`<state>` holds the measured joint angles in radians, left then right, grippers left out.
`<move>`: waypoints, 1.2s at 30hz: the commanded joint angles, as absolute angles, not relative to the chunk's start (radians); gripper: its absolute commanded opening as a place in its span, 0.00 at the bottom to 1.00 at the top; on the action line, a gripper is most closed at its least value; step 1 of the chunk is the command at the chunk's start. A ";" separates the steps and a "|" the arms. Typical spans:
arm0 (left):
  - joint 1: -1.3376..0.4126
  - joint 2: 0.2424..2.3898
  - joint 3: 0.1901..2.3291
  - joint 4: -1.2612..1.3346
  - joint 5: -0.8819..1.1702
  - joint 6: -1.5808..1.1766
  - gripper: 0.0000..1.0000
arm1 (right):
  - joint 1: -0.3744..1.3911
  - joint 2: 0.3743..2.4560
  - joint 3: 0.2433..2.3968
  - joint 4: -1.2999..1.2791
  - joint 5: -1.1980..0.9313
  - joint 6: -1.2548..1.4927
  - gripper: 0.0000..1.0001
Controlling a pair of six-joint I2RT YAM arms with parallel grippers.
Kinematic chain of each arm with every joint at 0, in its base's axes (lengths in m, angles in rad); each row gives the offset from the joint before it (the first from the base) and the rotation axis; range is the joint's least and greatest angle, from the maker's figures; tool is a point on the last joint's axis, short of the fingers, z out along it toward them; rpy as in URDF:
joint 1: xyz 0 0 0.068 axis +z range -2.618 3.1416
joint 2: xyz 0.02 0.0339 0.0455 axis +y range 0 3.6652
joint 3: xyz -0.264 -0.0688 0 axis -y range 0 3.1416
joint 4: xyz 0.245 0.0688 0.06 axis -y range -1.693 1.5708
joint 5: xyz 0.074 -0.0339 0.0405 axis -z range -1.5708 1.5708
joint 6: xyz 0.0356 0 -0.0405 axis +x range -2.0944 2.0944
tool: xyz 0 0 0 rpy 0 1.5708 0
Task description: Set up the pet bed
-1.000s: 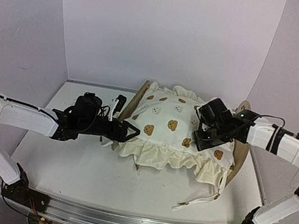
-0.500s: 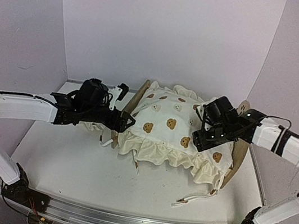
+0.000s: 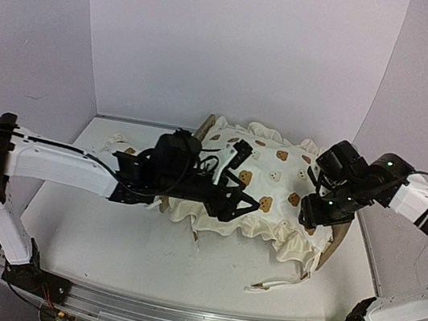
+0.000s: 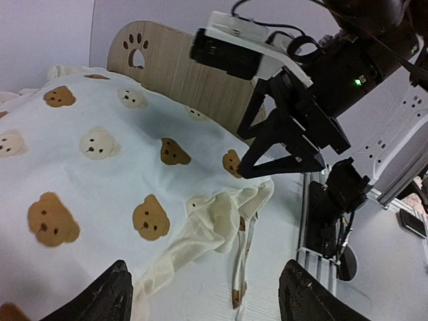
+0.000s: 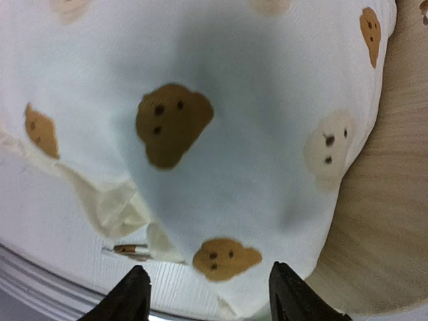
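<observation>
Over the bed (image 4: 174,70), your left end effector (image 4: 208,294) and right end effector (image 5: 207,294) gape; snagging a tie (image 4: 237,267) may skew the cushion (image 3: 277,171).

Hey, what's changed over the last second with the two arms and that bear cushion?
The left gripper swung right, from the left edge of the cushion to over its near frill. The right gripper drew back right, toward the headboard. Neither took hold of anything; both are open. The cushion stayed roughly in place, its ties trailing at the front.
</observation>
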<state>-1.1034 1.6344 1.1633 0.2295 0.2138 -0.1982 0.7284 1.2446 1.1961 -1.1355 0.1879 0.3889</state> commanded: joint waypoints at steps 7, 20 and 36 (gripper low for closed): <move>-1.027 1.905 1.329 0.304 0.011 -0.197 0.71 | 0.673 1.468 1.098 -0.549 0.605 0.316 0.57; -0.876 1.814 1.304 0.090 0.033 0.022 0.80 | 0.666 1.446 1.263 -0.831 0.304 0.205 0.74; -1.161 1.713 1.028 0.762 0.202 -0.153 0.77 | 0.671 1.111 0.985 -1.018 -0.102 0.393 0.65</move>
